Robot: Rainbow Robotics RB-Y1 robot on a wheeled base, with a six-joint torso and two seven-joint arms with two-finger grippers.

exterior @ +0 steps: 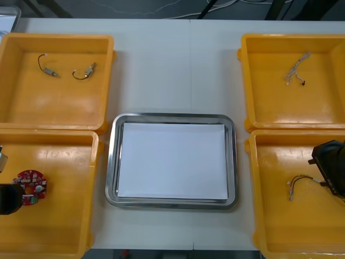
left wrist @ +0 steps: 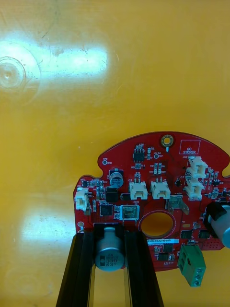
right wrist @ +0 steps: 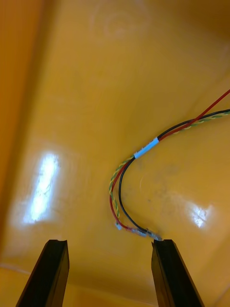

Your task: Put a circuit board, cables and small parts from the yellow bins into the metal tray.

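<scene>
From above, the metal tray point(exterior: 111, 162), white inside, sits on the surface point(exterior: 172, 70) between the bins. The round red circuit board point(exterior: 30, 186) lies in the near left yellow bin point(exterior: 64, 226), a red, black and yellow cable point(exterior: 299, 181) in the near right yellow bin point(exterior: 291, 226)

Right wrist: the right claw point(right wrist: 110, 268) stands wide, the cable's ends just beside one finger

Left wrist: the left claw point(left wrist: 109, 268) is narrow, clamped on a silver cylinder point(left wrist: 109, 252) on the board

Counter point(exterior: 172, 65): pale and matte, is spanning the front view from side to side.
Seam point(exterior: 190, 70): a thin line is running from the far edge toward the near one, dividing the counter.
Floor point(exterior: 135, 7): dark, is showing beyond the far edge.
Cords point(exterior: 215, 7): light and dark, are trailing across that floor.
</scene>
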